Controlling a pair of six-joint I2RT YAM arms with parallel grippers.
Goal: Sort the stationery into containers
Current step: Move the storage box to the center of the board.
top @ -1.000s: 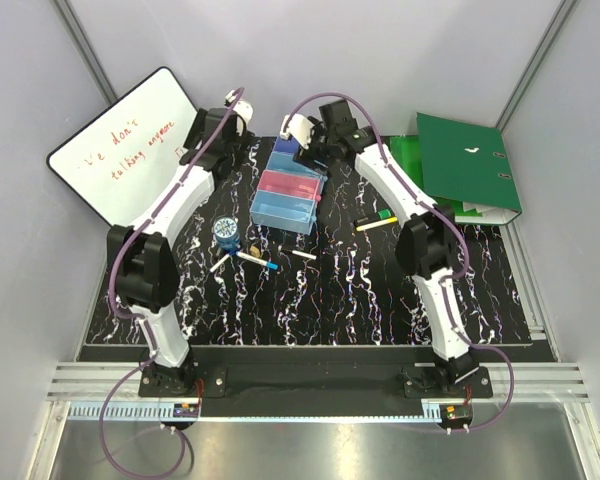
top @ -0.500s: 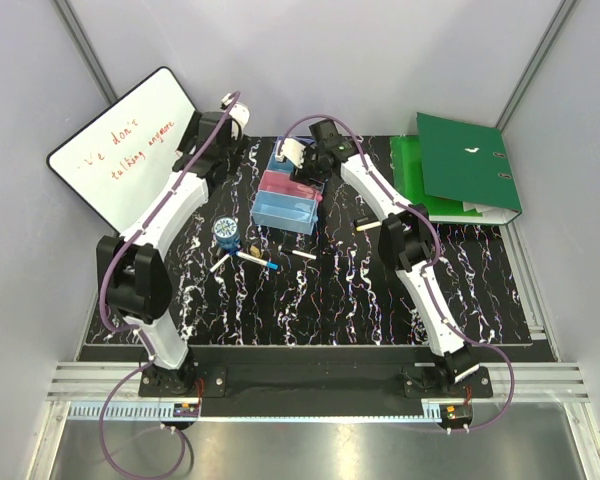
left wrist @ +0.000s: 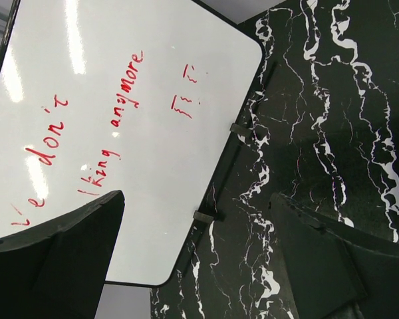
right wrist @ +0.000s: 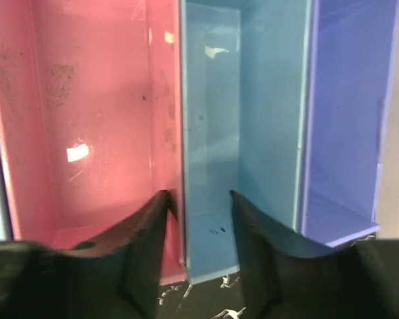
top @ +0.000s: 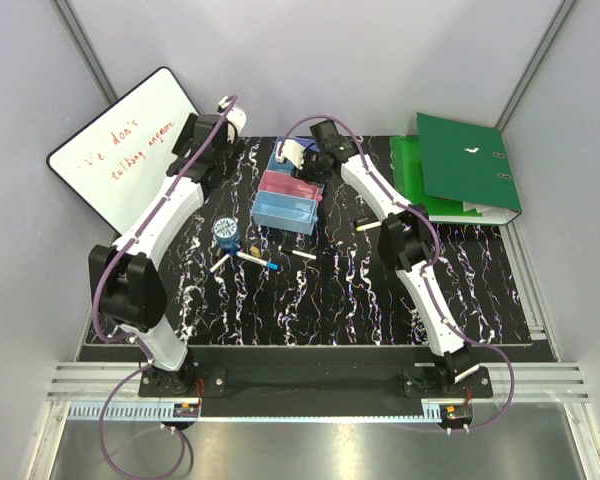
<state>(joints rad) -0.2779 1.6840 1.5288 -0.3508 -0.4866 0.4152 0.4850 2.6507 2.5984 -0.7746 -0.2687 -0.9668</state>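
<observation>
Right pincer newly astride pink bin wall; binders beyond.

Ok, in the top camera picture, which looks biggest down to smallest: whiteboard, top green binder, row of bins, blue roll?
1. whiteboard and green binder: they look too alike to rank
2. row of bins
3. blue roll, the smallest

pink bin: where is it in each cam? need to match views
Top external: pink bin at mid-table, second from the near end of its row.
Left wrist: not in view; only the whiteboard and the black marbled table.
Right wrist: fills the left half, left of the light blue bin.
Shared landmark: the marbled table shows in all three, only as a sliver at the bottom of the right wrist view.
</observation>
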